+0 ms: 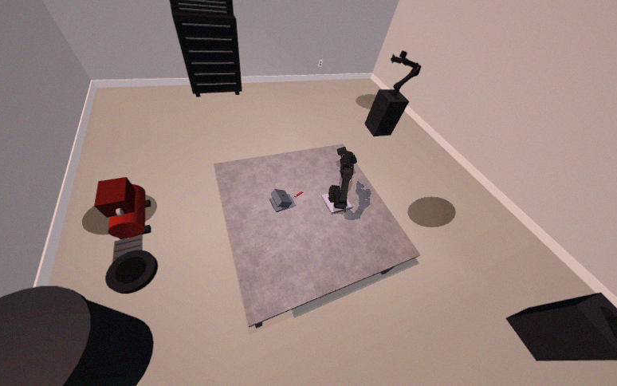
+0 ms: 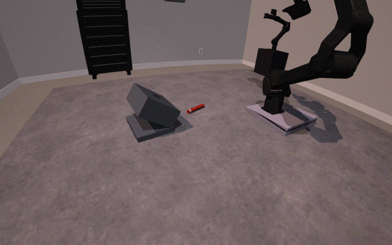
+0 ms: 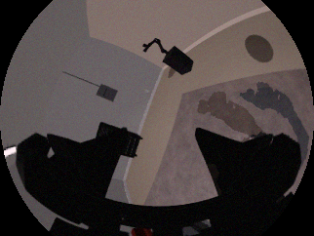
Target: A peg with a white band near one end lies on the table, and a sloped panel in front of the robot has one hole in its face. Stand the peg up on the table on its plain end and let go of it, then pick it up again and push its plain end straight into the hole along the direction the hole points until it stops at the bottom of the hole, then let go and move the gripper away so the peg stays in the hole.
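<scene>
A red peg (image 1: 298, 194) (image 2: 197, 108) lies on its side on the table (image 1: 277, 259) (image 2: 222, 182), between the sloped panel and the arm's base. Its white band (image 2: 189, 111) is at the end nearer the panel; its plain end points away. The grey sloped panel (image 1: 280, 198) (image 2: 162, 112) stands on a flat foot, with a dark hole (image 2: 156, 96) in its upper face. My gripper (image 3: 161, 132) is open and empty, its two dark fingers wide apart in the wrist view. The arm is raised, with the gripper away from the peg and panel.
The arm's base stands on a pale plate (image 1: 328, 203) (image 2: 301, 122). Beyond the table are a black drawer cabinet (image 1: 212, 55) (image 2: 104, 39), a black pedestal with another arm (image 1: 386, 112) (image 2: 270, 60) and a red machine (image 1: 126, 210).
</scene>
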Robot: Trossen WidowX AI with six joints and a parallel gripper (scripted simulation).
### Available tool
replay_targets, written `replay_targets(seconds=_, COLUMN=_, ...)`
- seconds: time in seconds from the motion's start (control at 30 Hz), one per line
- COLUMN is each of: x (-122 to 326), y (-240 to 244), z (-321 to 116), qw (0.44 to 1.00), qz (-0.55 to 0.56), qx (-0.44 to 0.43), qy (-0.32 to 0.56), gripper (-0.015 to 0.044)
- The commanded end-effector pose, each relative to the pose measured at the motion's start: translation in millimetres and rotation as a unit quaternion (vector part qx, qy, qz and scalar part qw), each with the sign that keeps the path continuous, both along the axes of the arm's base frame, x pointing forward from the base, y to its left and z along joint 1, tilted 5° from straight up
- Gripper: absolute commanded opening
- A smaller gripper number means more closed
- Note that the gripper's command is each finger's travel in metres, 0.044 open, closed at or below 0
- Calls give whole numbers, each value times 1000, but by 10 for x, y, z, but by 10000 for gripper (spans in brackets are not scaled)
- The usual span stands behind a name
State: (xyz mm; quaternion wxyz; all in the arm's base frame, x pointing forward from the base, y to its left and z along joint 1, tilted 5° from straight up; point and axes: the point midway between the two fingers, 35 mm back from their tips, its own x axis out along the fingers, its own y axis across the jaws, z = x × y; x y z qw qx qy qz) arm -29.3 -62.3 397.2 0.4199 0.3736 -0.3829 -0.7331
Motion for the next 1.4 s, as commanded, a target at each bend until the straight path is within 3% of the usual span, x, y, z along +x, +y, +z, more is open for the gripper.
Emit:
replay_targets(seconds=0.0, x=-1, y=-11, z=-2, qw=1000, qz=2, qx=1, qy=-2, gripper=426)
replay_targets(seconds=0.43, x=226, y=-848, z=-267, qw=978, qz=127, qx=97, qy=-132, gripper=440)
replay_targets(seconds=0.83, x=999, y=-1454, z=-789, qw=923, qz=212, qx=241, qy=-212, gripper=440)
replay_targets(seconds=1.37, x=2267, y=-1362, z=-1667, qw=844, qz=267, qx=425, qy=-190, gripper=440)
